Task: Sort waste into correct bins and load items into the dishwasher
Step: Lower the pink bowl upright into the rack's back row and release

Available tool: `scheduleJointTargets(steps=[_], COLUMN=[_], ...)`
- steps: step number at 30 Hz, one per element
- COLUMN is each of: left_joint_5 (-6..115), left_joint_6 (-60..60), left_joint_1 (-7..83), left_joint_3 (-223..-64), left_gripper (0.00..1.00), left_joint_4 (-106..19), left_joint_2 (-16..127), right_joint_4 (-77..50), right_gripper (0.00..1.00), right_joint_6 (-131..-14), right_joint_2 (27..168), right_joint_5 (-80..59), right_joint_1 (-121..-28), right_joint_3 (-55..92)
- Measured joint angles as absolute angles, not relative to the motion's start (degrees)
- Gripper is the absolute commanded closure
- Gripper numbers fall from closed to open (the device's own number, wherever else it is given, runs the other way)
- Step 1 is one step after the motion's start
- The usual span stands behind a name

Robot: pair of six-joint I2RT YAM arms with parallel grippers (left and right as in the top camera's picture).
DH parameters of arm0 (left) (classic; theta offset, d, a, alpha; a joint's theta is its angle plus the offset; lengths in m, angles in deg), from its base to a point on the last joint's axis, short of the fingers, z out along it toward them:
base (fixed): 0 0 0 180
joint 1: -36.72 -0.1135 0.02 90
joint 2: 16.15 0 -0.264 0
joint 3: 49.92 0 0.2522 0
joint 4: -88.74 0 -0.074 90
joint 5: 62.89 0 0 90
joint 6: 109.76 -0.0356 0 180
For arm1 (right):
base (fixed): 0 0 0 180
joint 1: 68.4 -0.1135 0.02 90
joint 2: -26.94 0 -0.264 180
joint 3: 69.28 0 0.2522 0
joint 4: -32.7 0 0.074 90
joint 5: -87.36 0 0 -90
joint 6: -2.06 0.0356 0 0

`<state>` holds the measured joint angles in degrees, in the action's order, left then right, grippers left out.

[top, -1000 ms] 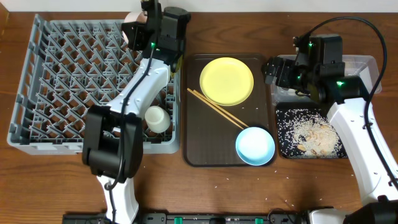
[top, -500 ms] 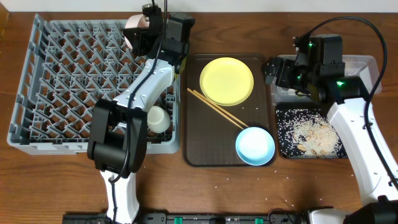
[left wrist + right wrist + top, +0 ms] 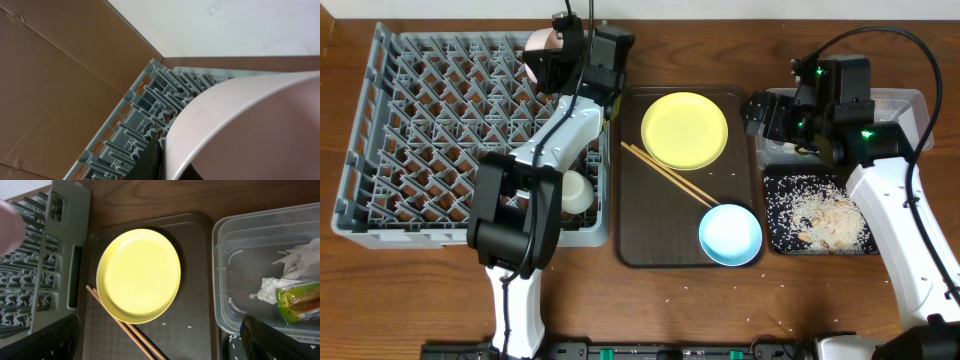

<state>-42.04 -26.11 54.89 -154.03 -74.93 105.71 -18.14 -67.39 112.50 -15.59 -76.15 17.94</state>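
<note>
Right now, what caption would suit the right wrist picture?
Yellow plate and chopsticks on the brown tray, napkin and wrapper in the clear tub.

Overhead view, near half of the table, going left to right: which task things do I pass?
grey dish rack → light blue bowl → black tray

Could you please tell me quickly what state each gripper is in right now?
Left gripper: closed, holding the pink cup over the dish rack.
Right gripper: open, holding nothing.
</note>
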Motion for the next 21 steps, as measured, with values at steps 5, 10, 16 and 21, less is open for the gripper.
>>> scheduleJointTargets(steps=[5,10,16,21], left_joint_5=[-42.1,-42.2,-42.3,-42.8], left_joint_6=[-25.8,-25.8,-25.8,-25.9], left_joint_1=[54.9,55.0,55.2,55.7], left_joint_3=[-154.0,-154.0,-154.0,-154.0], left_gripper=[0.93,0.93,0.92,0.92], left_joint_4=[-75.1,-75.4,-74.6,-74.4], left_joint_2=[107.2,107.2,107.2,107.2], right_joint_4=[-18.1,-18.1,-18.1,-18.1], right_gripper=[0.01,0.01,0.01,0.01], right_joint_6=[-67.4,-67.4,-67.4,-67.4], right_joint_2=[112.5,112.5,112.5,112.5], right_joint_5=[-15.6,-15.6,-15.6,-15.6], right_joint_1=[-76.2,-76.2,-76.2,-76.2], right_joint_3=[17.9,17.9,17.9,17.9])
